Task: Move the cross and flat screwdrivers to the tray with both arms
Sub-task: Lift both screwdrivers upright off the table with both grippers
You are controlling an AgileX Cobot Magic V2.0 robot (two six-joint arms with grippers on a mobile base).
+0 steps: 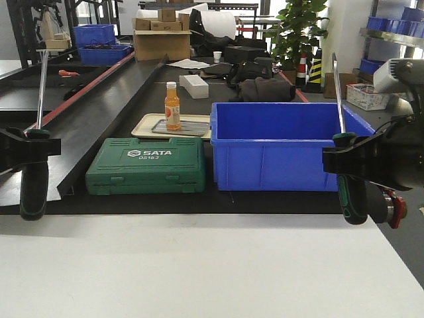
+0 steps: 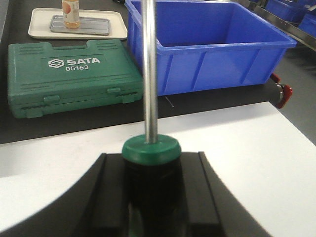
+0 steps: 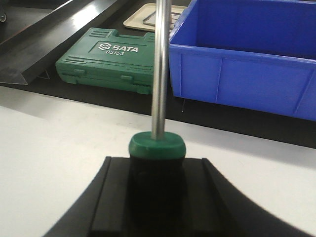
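The cross and flat screwdrivers (image 1: pixel 33 192) (image 1: pixel 351 199) are both held in the air, each one upright with the thin steel shaft pointing up and the black handle hanging down. I cannot tell from the tips which one is cross and which one is flat. The left end effector (image 1: pixel 30 147) is clenched on the handle of one screwdriver, just under its green collar. This one is well to the left of the blue bin (image 1: pixel 278 159), on the near side of it. The right end effector (image 1: pixel 354 159) grasps the other screwdriver in the same way, just under the collar. It is in front of the right near corner of the blue bin. In both wrist views the green collar sits on top of the black clamp and the shaft rises straight from it. Both handles hang above the white surface (image 1: pixel 199 265), which lies on the near side of the blue bin. The tray (image 1: pixel 193 127), grey and shallow, lies inside a beige tray (image 1: pixel 141 126) just beside the left wall of the blue bin, toward its far end. An orange bottle (image 1: pixel 172 106) stands on the left part of the tray. A green tool case (image 1: pixel 146 165) lies closed just left of the blue bin, nearer than the tray. Both screwdrivers are well apart from the tray.
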